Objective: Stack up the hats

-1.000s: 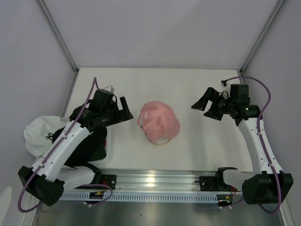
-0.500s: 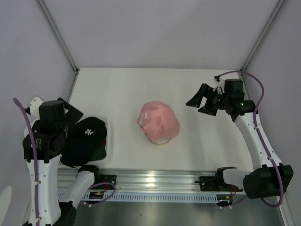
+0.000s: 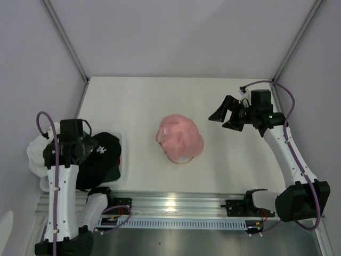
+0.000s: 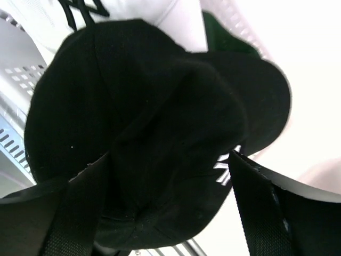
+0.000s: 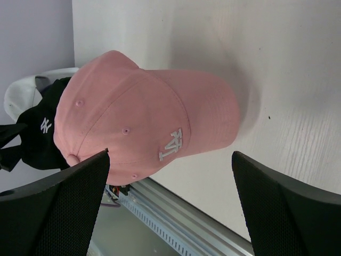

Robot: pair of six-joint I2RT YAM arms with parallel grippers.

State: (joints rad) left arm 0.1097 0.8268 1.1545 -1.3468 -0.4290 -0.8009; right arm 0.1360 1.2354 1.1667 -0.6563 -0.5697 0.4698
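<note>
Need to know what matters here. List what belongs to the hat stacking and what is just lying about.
Job: pink cap, black cap, white cap, green cap.
Lying about: white basket.

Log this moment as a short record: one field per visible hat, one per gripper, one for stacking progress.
pink hat: mid-table, alone
black hat: left edge, NY logo up, top of the pile
white hat: beside and partly under the black hat
green fabric: peeking from under the black hat
left gripper: open, fingers either side of the black hat's crown; contact unclear
right gripper: open, empty, apart from the pink hat
progress: nothing stacked on the pink hat
</note>
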